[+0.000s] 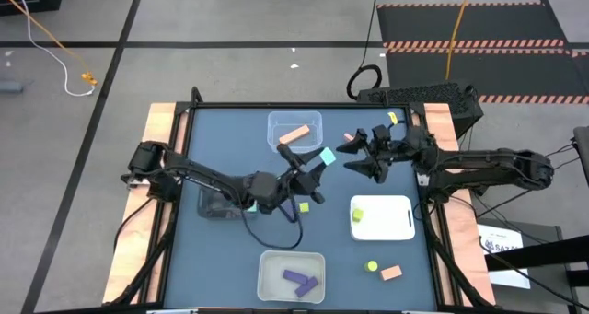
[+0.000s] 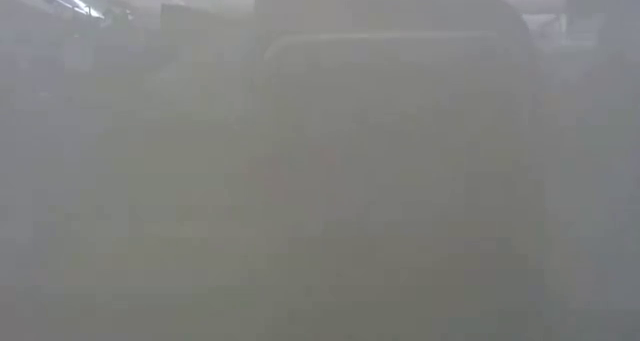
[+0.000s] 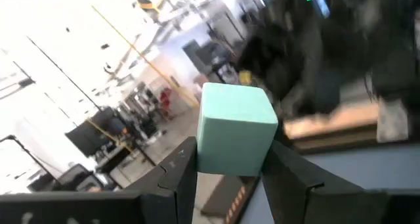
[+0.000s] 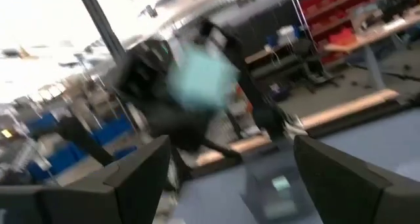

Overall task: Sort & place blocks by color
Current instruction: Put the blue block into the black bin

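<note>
The left gripper stood near the centre of the high view, raised off the table; its fingers were closed part-way on a teal cube, which sat clamped between them in the left wrist view and showed as a teal patch at the fingertips from above; the right gripper faced it from just right of centre, jaws spread wide and holding nothing, with a narrow gap between the two grippers.

Just above and left of the pair, a clear bin in the upper middle held an orange bar; its lower edge lay close to the left gripper; a second clear bin at the bottom centre held purple bars; a white tray at lower right carried a yellow-green block at its left edge; a black container lay under the left arm at centre left.

Loose on the table were a small yellow-green cube just below the left gripper, and a round yellow-green piece and an orange block side by side at lower right; the widest bare stretch of the table lay at upper left and lower left; the low view was too fogged to tell anything.
</note>
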Motion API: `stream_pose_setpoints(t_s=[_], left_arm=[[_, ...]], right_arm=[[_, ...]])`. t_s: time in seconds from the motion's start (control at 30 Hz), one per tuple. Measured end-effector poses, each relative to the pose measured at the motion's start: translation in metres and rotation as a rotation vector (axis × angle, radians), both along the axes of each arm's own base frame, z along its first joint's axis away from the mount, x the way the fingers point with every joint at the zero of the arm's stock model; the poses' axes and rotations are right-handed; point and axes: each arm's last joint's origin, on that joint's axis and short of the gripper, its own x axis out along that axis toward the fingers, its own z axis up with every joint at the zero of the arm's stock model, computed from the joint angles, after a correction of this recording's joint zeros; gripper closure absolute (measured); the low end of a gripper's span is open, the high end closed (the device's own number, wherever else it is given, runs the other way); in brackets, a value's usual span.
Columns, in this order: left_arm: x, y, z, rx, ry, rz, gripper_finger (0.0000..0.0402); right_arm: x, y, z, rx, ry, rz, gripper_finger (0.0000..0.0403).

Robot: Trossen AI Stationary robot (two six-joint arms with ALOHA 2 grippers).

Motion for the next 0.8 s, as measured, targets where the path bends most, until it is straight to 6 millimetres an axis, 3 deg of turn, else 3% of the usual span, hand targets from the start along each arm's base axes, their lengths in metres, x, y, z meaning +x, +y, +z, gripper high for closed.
stream_pose_setpoints(t_s=[0.23, 0.33, 0.5, 0.67, 0.8], left_arm=[[-0.021, -0.014, 0.027, -0.032, -0.051, 0.101, 0.0265], [-0.028, -0.021, 0.023, -0.099, -0.007, 0.217, 0.0265], [-0.052, -0.053, 0.011, -0.14, 0.068, 0.394, 0.0265], [-0.072, -0.094, 0.007, -0.22, -0.006, 0.291, 0.0265], [-0.079, -0.109, 0.003, -0.27, 0.001, 0.148, 0.0265]], right_arm=[[0.0, -0.001, -0.013, -0.071, 0.118, -0.021, 0.0098], [-0.001, -0.001, -0.021, -0.108, 0.2, -0.03, 0.0099], [-0.005, -0.006, -0.03, -0.199, 0.311, -0.191, 0.01], [-0.009, -0.014, -0.035, -0.352, 0.408, -0.435, 0.01], [-0.011, -0.02, -0.035, -0.421, 0.455, -0.591, 0.01]])
